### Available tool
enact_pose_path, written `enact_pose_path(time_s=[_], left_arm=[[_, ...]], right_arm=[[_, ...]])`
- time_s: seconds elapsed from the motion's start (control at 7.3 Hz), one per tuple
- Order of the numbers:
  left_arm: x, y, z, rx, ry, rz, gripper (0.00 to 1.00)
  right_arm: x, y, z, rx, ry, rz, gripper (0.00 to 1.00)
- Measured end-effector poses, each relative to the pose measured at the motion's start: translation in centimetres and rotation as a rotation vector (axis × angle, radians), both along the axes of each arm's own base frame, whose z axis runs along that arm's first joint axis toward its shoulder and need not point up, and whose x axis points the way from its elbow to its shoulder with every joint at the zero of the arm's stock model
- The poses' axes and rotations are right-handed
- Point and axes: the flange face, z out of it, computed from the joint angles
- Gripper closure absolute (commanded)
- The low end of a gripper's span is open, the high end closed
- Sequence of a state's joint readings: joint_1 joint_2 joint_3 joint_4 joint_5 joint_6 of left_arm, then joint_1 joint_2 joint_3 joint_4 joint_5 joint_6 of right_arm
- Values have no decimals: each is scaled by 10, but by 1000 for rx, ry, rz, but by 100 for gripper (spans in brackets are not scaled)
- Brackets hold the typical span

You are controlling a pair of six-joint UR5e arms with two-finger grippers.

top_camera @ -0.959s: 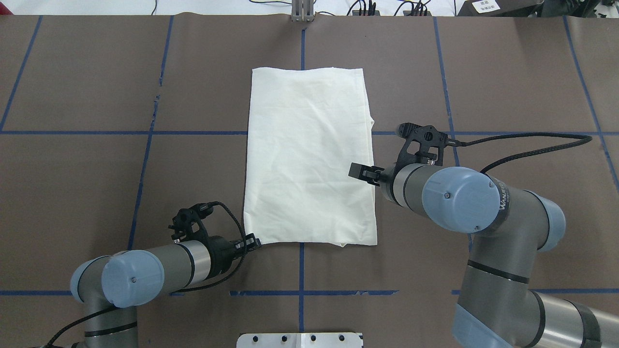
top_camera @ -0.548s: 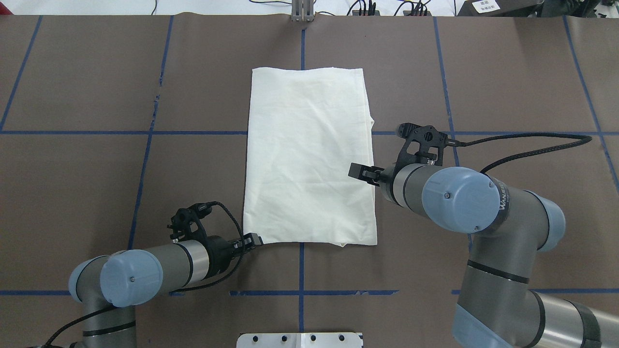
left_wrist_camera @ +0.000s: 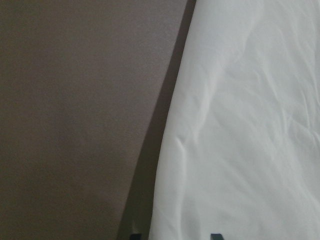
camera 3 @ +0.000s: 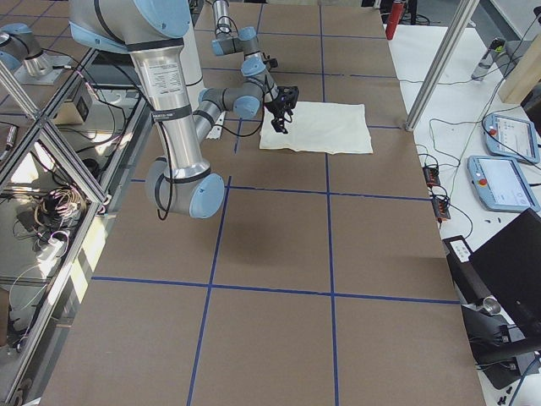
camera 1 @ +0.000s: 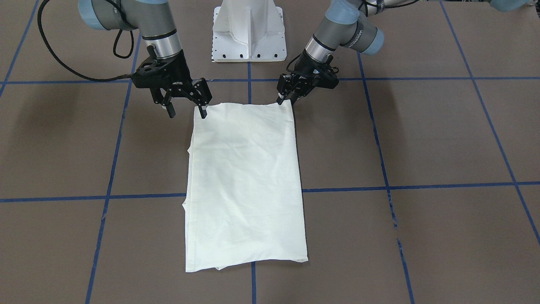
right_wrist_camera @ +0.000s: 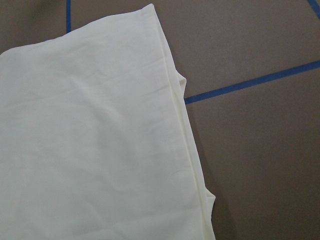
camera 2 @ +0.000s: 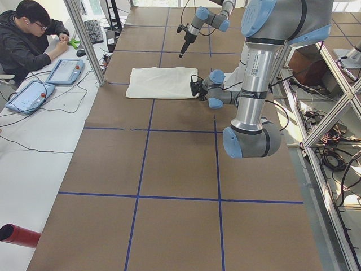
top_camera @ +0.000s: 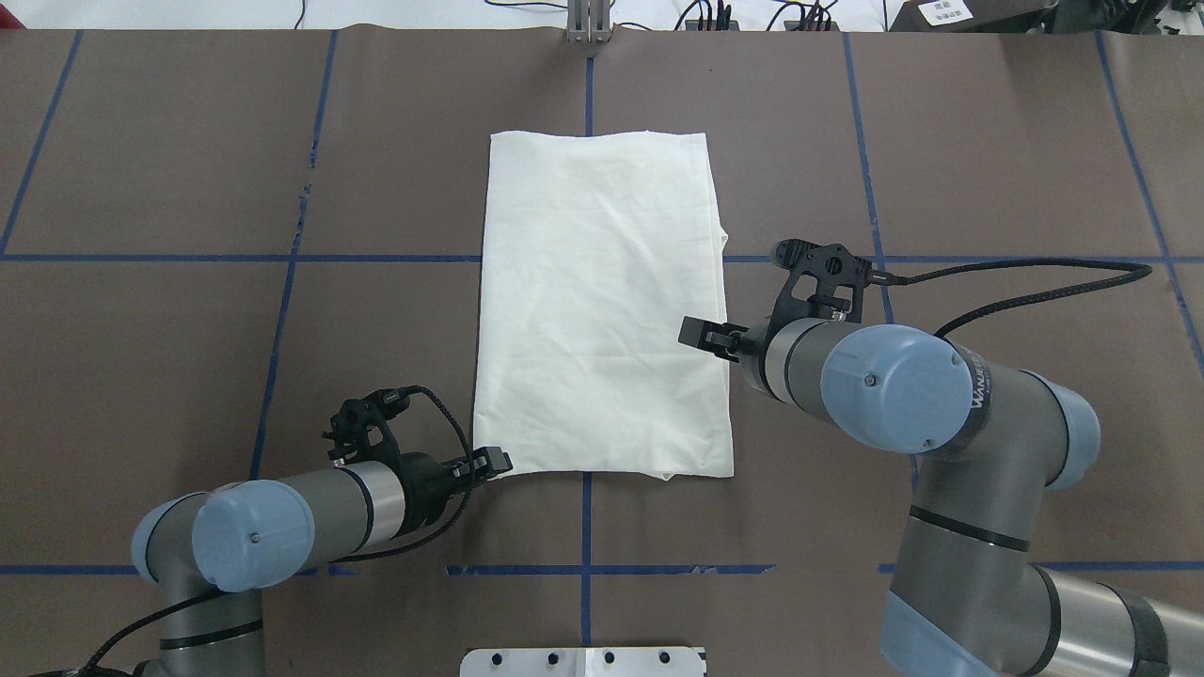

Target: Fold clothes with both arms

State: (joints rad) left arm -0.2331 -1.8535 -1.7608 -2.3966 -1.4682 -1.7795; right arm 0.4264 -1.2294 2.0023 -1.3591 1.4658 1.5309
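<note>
Brown matting with a blue tape grid covers the surface. At the shirt's near left corner, my left pincer has its fingers parted astride the hem. I see the shirt lying mid-surface, a long cream rectangle, plain side up. At its near right corner my right pincer hangs spread wide. Beyond the shirt's far end, a person sits at a white desk with tablets.

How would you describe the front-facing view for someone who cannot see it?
A cream-white shirt, folded into a long rectangle, lies on a brown table gridded with blue tape. Toward its robot-side end, two black two-finger grippers flank it: the right gripper open, the left gripper at the corner.
</note>
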Motion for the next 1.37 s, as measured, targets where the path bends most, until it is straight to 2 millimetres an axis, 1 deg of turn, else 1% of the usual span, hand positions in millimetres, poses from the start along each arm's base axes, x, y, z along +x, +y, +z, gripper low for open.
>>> enact_pose_path(time_s=[0.55,0.69,0.82,0.96,1.1,1.37], left_arm=[[0,-3,2,1,-5,-6,54],[-1,-4,3,0,-8,-8,59],[0,-4,4,0,-10,-8,67],[0,-5,4,0,-11,-9,93],[0,-5,4,-1,-11,-8,100],[1,-4,4,-1,-11,-6,100]], right_arm=[[0,0,0,1,0,0,0],[0,0,0,0,1,0,0],[0,0,1,0,1,0,0],[0,0,1,0,2,0,0],[-1,0,2,-1,3,1,0],[-5,3,1,-37,-16,25,5]])
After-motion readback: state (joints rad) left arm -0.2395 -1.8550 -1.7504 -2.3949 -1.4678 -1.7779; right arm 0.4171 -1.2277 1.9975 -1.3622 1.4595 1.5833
